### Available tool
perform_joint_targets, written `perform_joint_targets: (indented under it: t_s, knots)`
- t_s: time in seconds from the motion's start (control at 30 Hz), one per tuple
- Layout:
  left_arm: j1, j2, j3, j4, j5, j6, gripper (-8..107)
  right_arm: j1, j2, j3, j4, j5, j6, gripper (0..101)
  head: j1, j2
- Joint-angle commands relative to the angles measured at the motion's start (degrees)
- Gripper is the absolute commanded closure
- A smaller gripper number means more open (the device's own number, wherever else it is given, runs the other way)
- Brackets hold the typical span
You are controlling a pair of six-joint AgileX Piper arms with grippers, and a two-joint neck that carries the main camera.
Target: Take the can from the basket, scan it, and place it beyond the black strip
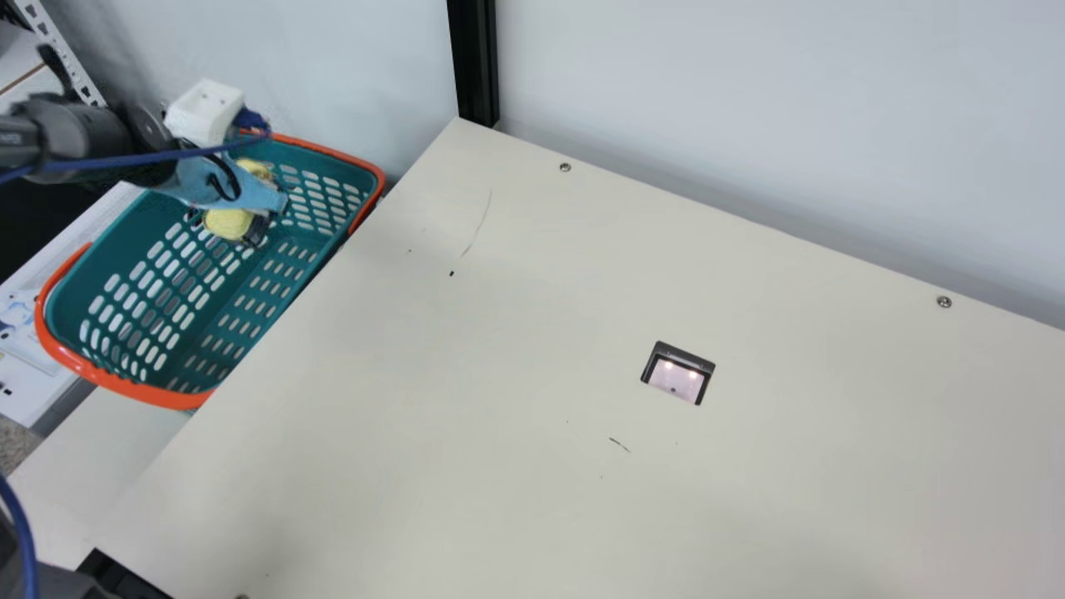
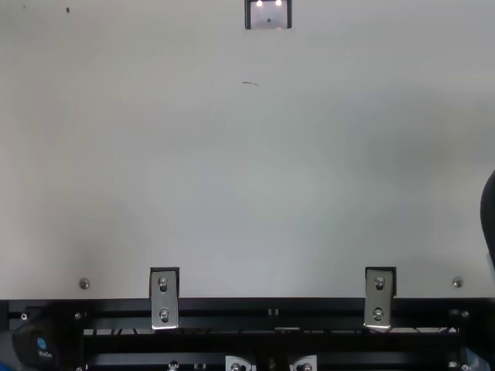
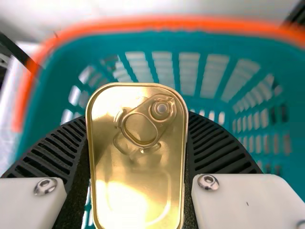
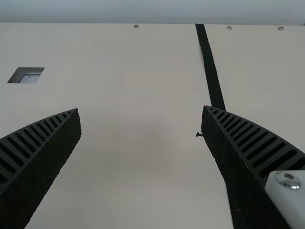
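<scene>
My left gripper (image 1: 265, 215) is over the teal basket (image 1: 191, 333) in the main view, at the table's left side. From the left wrist, the gripper (image 3: 138, 143) is shut on a gold can (image 3: 138, 176) with a pull ring, its ribbed fingers pressed to both long sides. The basket (image 3: 190, 43) lies behind the can. A scanner window (image 1: 676, 378) is set into the tabletop, lit inside. My right gripper (image 4: 141, 109) stands wide open above the table, nothing between its fingers. The black strip (image 4: 209, 64) runs along the table beyond its right-hand finger.
The basket's orange rim (image 1: 366, 218) adjoins the left edge of the cream table (image 1: 499, 374). Behind the table rises a pale wall (image 1: 749, 100) with a black upright post (image 1: 474, 66). Metal brackets (image 2: 164, 297) sit along the front rail.
</scene>
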Motion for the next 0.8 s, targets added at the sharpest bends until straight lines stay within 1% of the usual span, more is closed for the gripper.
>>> perform_joint_targets:
  t_s: [0.0, 0.23, 0.37, 0.57, 0.77]
  knots:
    - [-0.1, -5.3, 0.2, -0.6, 1.0, -0.8, 89, 0.0, 0.0, 0.0, 0.0, 0.0, 0.0, 0, -2.3, 1.1]
    - [-0.6, -13.7, -0.3, -2.9, 6.5, -4.5, 89, 0.0, 0.0, 0.0, 0.0, 0.0, 0.0, 0, -2.3, 1.1]
    - [-1.1, -17.8, -0.7, -3.9, 10.6, -7.4, 89, 0.0, 0.0, 0.0, 0.0, 0.0, 0.0, 0, -2.3, 1.1]
    - [-2.5, -23.1, -0.7, -6.2, 18.6, -11.1, 89, 0.0, 0.0, 0.0, 0.0, 0.0, 0.0, 0, -2.3, 1.1]
    - [-3.0, -27.0, -1.1, -10.5, 29.5, -14.3, 89, 0.0, 0.0, 0.0, 0.0, 0.0, 0.0, 0, -2.3, 1.1]
